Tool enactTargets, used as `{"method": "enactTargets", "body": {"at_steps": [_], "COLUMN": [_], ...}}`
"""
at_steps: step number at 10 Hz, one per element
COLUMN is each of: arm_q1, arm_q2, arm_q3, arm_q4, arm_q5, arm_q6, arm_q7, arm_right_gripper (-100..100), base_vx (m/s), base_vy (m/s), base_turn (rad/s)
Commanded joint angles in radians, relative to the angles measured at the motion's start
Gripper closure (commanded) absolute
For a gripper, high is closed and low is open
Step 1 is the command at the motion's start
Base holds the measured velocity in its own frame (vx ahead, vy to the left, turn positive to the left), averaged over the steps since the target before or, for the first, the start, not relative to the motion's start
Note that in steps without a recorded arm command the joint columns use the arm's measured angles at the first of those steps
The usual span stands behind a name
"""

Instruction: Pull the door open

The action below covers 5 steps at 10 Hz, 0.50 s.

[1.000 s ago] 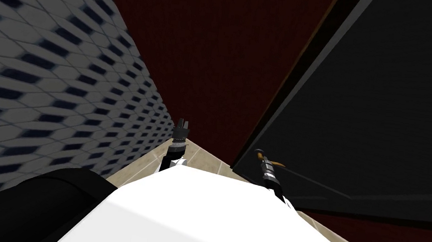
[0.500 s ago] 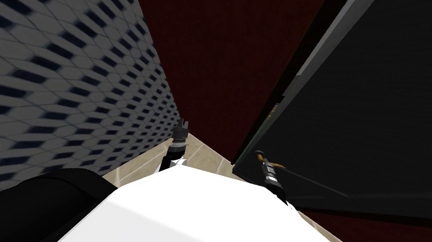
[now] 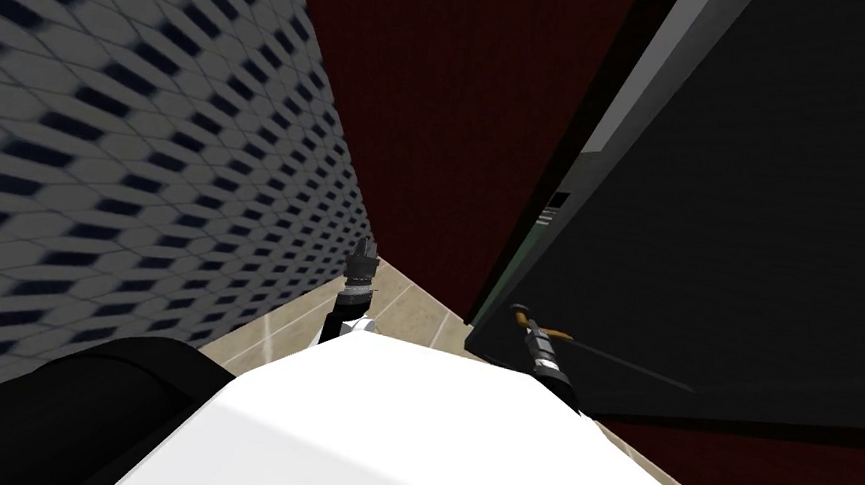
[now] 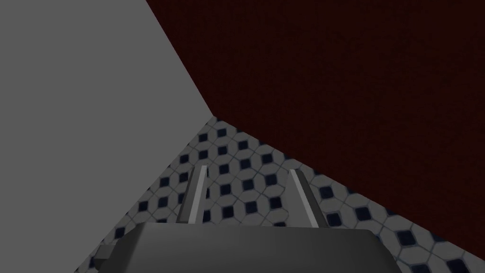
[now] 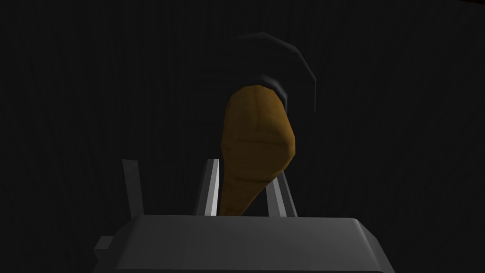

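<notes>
Clamping the orange-brown lever handle [image 5: 255, 137] between narrowed fingers, right gripper [image 5: 245, 187] sits at the dark door [image 3: 773, 240] ahead-right, lever lying along its face; left gripper [image 4: 246, 173] spread, well apart.

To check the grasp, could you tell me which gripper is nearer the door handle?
Right. The right gripper clamps the orange handle; the left gripper hangs open, away beside the tiled wall.

The door [image 3: 776, 210] is big, flat and almost black. It stands just beside the dark red wall [image 3: 455, 106], with a thin gap along its edge. Its brown handle [image 5: 255, 142] sticks out near that edge.
</notes>
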Motion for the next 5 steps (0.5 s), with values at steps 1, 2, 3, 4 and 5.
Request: {"method": "enactTargets", "body": {"at_steps": [1, 2, 3, 4, 5], "arm_q1": [0.013, 0.023, 0.033, 0.049, 0.059], "arm_q2": [-0.008, -0.017, -0.026, -0.039, -0.048], "arm_q3": [0.008, 0.014, 0.020, 0.029, 0.035], "arm_q4": [-0.006, -0.006, -0.007, -0.007, -0.008], "arm_q5": [0.004, 0.006, 0.008, 0.012, 0.014], "arm_q6": [-0.018, -0.031, -0.045, -0.067, -0.080], "arm_q7": [-0.012, -0.021, -0.031, -0.046, -0.055], "arm_right_gripper": [100, 100, 100, 100, 100], "base_vx": [-0.179, -0.184, -0.224, -0.252, -0.241], "base_vy": [-0.037, -0.039, -0.021, -0.065, -0.070], "base_turn": [0.116, 0.118, 0.126, 0.154, 0.182]}}
